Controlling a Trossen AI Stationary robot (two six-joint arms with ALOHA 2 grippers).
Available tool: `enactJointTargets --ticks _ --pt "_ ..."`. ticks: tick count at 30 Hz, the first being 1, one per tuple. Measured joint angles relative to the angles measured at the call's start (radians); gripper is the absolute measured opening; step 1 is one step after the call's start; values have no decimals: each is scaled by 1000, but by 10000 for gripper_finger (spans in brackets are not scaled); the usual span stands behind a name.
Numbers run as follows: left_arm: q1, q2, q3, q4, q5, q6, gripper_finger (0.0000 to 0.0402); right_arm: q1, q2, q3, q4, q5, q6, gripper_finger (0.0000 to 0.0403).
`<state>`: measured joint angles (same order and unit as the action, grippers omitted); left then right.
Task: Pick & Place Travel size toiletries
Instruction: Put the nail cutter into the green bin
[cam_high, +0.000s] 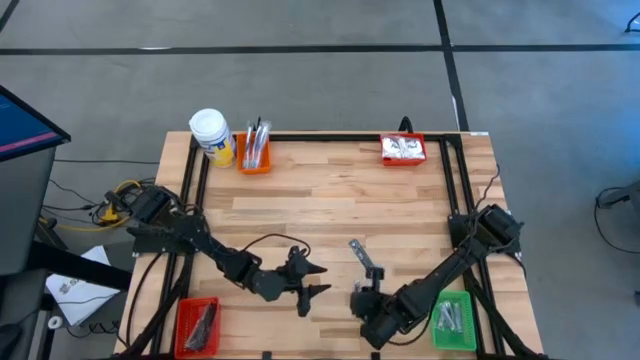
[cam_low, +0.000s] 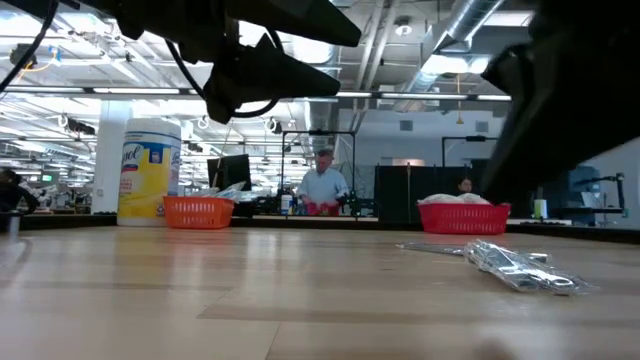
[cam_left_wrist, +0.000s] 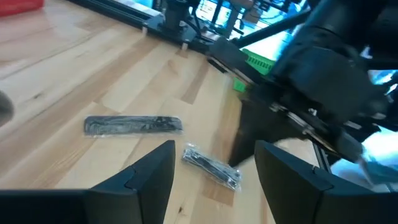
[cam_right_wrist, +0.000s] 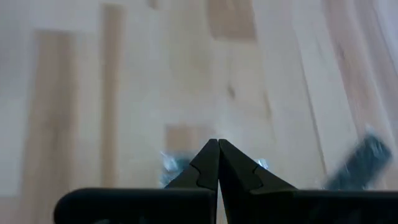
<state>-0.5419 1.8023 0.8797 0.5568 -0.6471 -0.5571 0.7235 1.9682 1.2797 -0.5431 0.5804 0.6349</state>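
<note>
- A pale wooden table (cam_high: 330, 190) with a black frame stands on grey floor; the low view looks across it into a bright workshop hall, where a person (cam_low: 323, 188) stands behind the far edge.
- Four bins ring the top: orange bin (cam_high: 253, 157) with toothbrushes at 11 o'clock, red bin (cam_high: 403, 150) with white packets at 1, a second red bin (cam_high: 198, 327) with dark bars at 7, green bin (cam_high: 454, 321) at 5.
- One jar (cam_high: 211, 136) stands just beside the orange bin.
- Two loose toiletries lie near 6 o'clock: a grey bar (cam_left_wrist: 133, 125) and a sachet (cam_left_wrist: 211, 166).
- My left gripper (cam_high: 314, 279) hovers spread open and empty near them.
- My right gripper (cam_right_wrist: 217, 163) is pinched closed, low over the wood beside the sachet.
</note>
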Motion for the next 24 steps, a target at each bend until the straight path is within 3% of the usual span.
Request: enactJointTargets --ticks 8,17,24 --pt "57 0 0 1 80 14 213 2 0 0 -257 -16 315 0" --pt "103 0 0 8 106 53 213 2 40 5 -102 -204 278 0" --pt "109 0 -1 14 125 55 213 -11 61 5 -94 -203 246 0"
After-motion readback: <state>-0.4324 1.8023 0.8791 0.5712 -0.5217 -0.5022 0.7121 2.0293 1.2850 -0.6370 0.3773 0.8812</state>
